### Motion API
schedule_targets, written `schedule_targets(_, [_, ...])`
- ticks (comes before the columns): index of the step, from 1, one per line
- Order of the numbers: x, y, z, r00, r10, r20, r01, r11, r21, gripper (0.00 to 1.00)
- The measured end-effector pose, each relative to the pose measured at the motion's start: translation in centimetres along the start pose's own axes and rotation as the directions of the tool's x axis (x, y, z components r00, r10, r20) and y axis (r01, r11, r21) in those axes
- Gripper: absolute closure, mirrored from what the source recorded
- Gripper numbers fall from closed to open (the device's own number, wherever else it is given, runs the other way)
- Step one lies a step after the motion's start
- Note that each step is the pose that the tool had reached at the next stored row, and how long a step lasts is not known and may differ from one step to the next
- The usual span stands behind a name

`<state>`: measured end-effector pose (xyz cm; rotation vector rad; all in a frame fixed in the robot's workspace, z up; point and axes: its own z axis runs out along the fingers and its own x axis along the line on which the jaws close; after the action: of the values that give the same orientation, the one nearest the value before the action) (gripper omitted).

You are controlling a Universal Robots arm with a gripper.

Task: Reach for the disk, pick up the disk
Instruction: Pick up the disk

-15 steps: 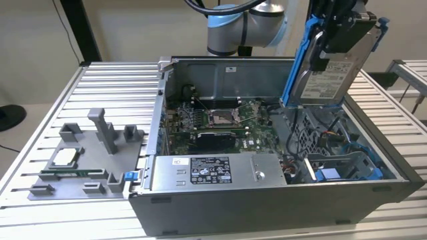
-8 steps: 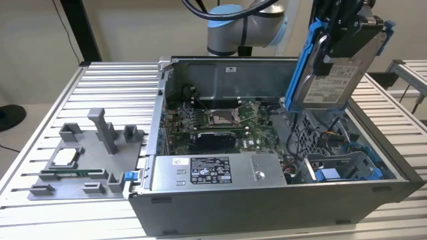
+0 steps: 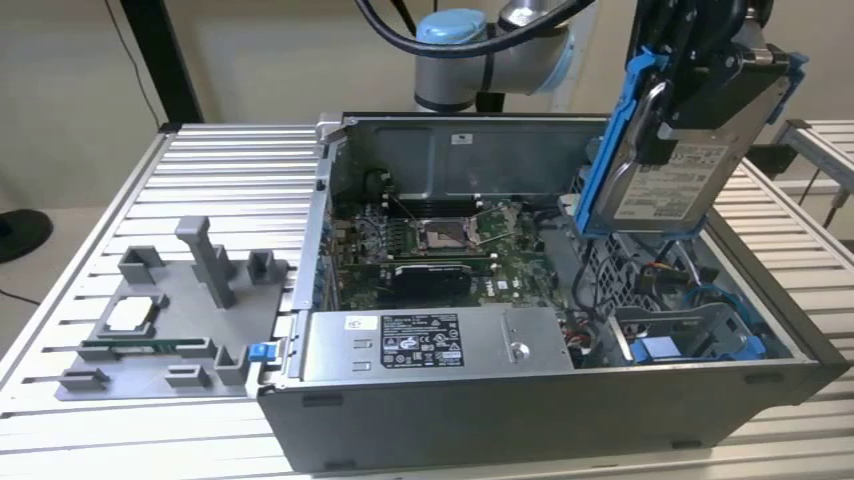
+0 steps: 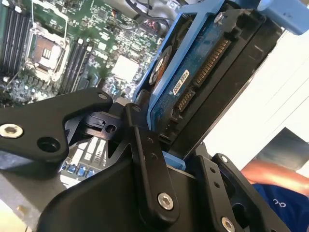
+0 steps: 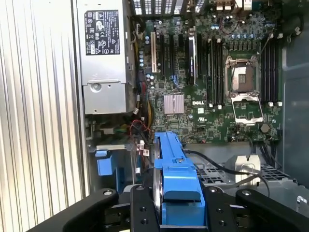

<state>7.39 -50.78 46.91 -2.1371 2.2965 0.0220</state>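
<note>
Black linkage bars of the gripper (image 5: 176, 212) sit closest to the lens in both wrist views, its 2 fingers (image 4: 145, 145) pressed against the blue frame of the disk (image 5: 175, 179), so the claw is clamped on the disk; in the exterior view the gripper (image 3: 705, 75) holds the disk (image 3: 667, 160) upright and tilted, lifted clear above the open computer case (image 3: 534, 420), over the case's side at the exterior view's right, with its white label facing the camera; in the second wrist view the disk's (image 4: 203, 72) blue circuit board and connector edge show between the fingers; below it in the exterior view lies the motherboard (image 3: 441, 240) with its empty processor socket (image 3: 441, 237), and the grey power supply (image 3: 434, 345) with a white sticker sits along the near side of the case; blue drive bays (image 3: 694, 345) occupy the case corner beneath the disk; to the exterior view's left, on the ribbed metal table (image 3: 227, 160), rests a grey fixture plate (image 3: 174, 320) with upright posts, right beside the case; a person's arm (image 4: 270, 171) appears in the second wrist view.
</note>
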Motion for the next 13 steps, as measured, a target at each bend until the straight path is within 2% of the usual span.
schedule_targets(5, [0.8, -0.06, 0.04, 1.0, 0.0, -0.0001, 0.0, 1.0, 0.0, 1.0])
schedule_targets(9, [1.76, -0.21, 0.09, 1.0, 0.0, -0.0001, 0.0, 1.0, 0.0, 1.0])
schedule_targets(13, [2.74, -1.03, 0.11, 1.0, 0.0, -0.0002, 0.0, 1.0, -0.0023, 1.0])
